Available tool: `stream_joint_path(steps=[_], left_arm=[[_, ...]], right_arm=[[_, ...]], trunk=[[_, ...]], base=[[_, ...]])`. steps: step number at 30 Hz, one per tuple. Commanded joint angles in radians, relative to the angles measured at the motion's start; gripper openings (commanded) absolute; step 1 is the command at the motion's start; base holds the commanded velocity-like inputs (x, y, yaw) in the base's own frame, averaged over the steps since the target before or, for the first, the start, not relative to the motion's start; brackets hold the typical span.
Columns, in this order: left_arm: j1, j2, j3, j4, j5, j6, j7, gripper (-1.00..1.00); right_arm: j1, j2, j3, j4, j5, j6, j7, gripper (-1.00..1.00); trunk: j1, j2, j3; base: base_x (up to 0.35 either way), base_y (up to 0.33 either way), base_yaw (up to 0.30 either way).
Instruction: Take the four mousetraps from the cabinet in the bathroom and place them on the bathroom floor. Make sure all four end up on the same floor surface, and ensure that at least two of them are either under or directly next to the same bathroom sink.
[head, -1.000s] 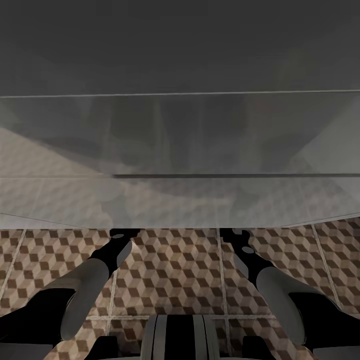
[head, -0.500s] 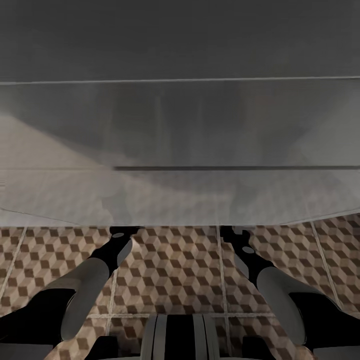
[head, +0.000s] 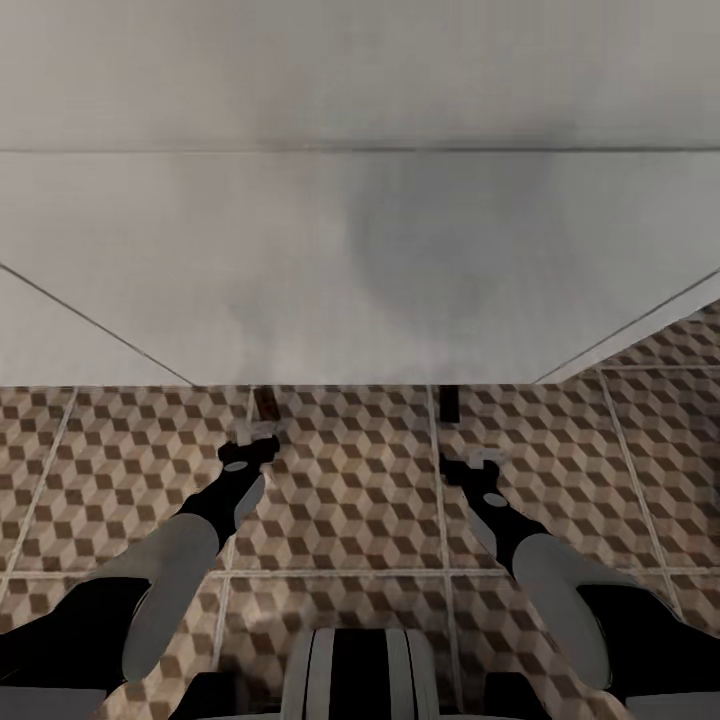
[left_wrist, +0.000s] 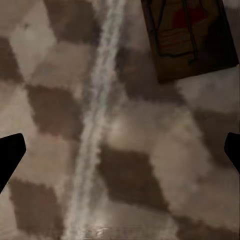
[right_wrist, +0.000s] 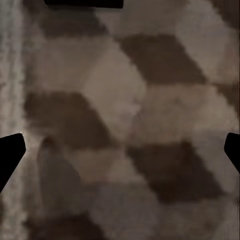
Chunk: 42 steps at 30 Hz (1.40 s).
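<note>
Above the bathroom floor (head: 350, 480), left hand (left_wrist: 120, 150) and right hand (right_wrist: 120, 150) spread, empty, mousetrap (left_wrist: 187, 35) lying nearby.

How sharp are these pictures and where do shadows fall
Head view: crisp floor tiles, with a soft grey shadow on the white vanity. Left wrist view: blurred tiles, the mousetrap dim but readable. Right wrist view: very blurry, a faint shadow on the floor.

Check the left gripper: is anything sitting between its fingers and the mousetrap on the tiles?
Nothing visible is. In the left wrist view the mousetrap lies flat on the bathroom floor, just ahead of the open left gripper, with bare patterned tile between them.
</note>
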Motion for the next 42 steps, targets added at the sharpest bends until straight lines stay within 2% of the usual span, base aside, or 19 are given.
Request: stream_joint_path(steps=[1,42], left_arm=[[0.000,0.000,0.001,-0.001,0.004,-0.004,0.002,1.00],[0.000,-0.001,0.001,-0.001,0.007,-0.008,0.002,1.00]], right_arm=[[0.000,0.001,-0.003,0.001,0.002,-0.004,-0.002,1.00],[0.000,-0.002,0.002,0.011,0.013,-0.004,0.007,1.00]], trunk=[[-0.001,0.000,0.000],[-0.001,0.000,0.000]], base=[[-0.339,0.000,0.000],[-0.346,0.000,0.000]])
